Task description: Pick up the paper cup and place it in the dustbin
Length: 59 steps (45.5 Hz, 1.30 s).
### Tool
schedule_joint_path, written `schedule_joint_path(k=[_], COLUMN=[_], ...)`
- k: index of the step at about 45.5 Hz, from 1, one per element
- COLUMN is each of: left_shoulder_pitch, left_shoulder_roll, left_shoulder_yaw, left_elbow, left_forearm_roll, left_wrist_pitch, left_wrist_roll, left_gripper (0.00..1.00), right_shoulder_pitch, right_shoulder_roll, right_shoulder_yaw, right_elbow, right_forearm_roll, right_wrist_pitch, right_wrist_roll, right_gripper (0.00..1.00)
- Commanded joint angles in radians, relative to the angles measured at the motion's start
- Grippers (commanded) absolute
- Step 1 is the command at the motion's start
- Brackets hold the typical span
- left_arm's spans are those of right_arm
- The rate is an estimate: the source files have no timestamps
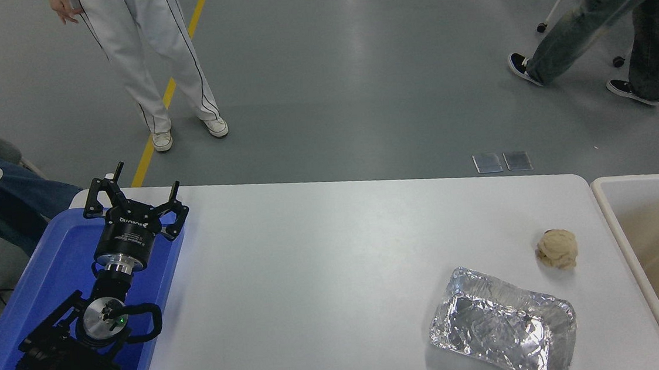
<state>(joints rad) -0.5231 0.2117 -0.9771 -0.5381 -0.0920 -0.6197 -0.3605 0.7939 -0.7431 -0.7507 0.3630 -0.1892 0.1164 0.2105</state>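
Note:
The dustbin (608, 210) stands at the table's right edge, with a white rounded rim and a beige inside; only its left part shows. The paper cup is out of view. My left gripper (144, 182) is open and empty, parked over the blue tray at the lower left. My right arm and gripper are out of view.
A blue flat tray (59, 259) lies at the table's left under the left arm. A crinkled silver foil tray (502, 324) lies at the front right, with a crumpled tan paper ball (558, 248) behind it. People stand on the floor beyond the table.

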Motion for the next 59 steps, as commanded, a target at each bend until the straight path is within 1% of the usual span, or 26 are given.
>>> schedule_joint_path(k=[1,2,3,4,7,20,34,35,37,38,39,42,44,45,59], left_shoulder_pitch=[0.0,0.0,0.0,0.0,0.0,0.0,0.0,0.0,0.0,0.0,0.0,0.0,0.0,0.0,0.0], left_shoulder_roll=[0.0,0.0,0.0,0.0,0.0,0.0,0.0,0.0,0.0,0.0,0.0,0.0,0.0,0.0,0.0], left_shoulder_yaw=[0.0,0.0,0.0,0.0,0.0,0.0,0.0,0.0,0.0,0.0,0.0,0.0,0.0,0.0,0.0], left_elbow=[0.0,0.0,0.001,0.0,0.001,0.0,0.0,0.0,0.0,0.0,0.0,0.0,0.0,0.0,0.0], left_forearm_roll=[0.0,0.0,0.0,0.0,0.0,0.0,0.0,0.0,0.0,0.0,0.0,0.0,0.0,0.0,0.0], left_wrist_pitch=[0.0,0.0,0.0,0.0,0.0,0.0,0.0,0.0,0.0,0.0,0.0,0.0,0.0,0.0,0.0], left_wrist_roll=[0.0,0.0,0.0,0.0,0.0,0.0,0.0,0.0,0.0,0.0,0.0,0.0,0.0,0.0,0.0], left_gripper=[1.0,1.0,1.0,1.0,1.0,1.0,1.0,1.0,1.0,1.0,1.0,1.0,1.0,1.0,1.0], right_shoulder_pitch=[-0.124,-0.128,-0.133,-0.131,-0.13,-0.128,-0.125,-0.127,-0.127,-0.127,-0.128,-0.131,-0.128,-0.125,-0.116], right_shoulder_roll=[0.097,0.097,0.099,0.099,0.105,0.113,0.145,0.145,0.142,0.142,0.142,0.145,0.146,0.146,0.145], right_shoulder_yaw=[0.083,0.083,0.083,0.086,0.102,0.129,0.129,0.128,0.128,0.128,0.129,0.131,0.131,0.134,0.243], right_elbow=[-0.098,-0.099,-0.099,-0.099,-0.098,-0.099,-0.125,-0.125,-0.131,-0.137,-0.144,-0.145,-0.141,-0.141,-0.118], right_forearm_roll=[0.024,0.024,0.03,0.034,0.036,0.034,0.033,0.028,0.025,0.027,0.028,0.03,0.033,0.033,0.034], right_wrist_pitch=[-0.106,-0.106,-0.106,-0.106,-0.109,-0.112,-0.127,-0.135,-0.162,-0.185,-0.208,-0.257,-0.271,-0.271,-0.27], right_wrist_roll=[-0.074,-0.098,-0.152,-0.193,-0.22,-0.218,-0.223,-0.223,-0.221,-0.221,-0.221,-0.221,-0.221,-0.221,-0.22], right_gripper=[0.0,0.0,0.0,0.0,0.0,0.0,0.0,0.14,0.52,0.68,0.77,0.87,0.97,0.99,1.0])
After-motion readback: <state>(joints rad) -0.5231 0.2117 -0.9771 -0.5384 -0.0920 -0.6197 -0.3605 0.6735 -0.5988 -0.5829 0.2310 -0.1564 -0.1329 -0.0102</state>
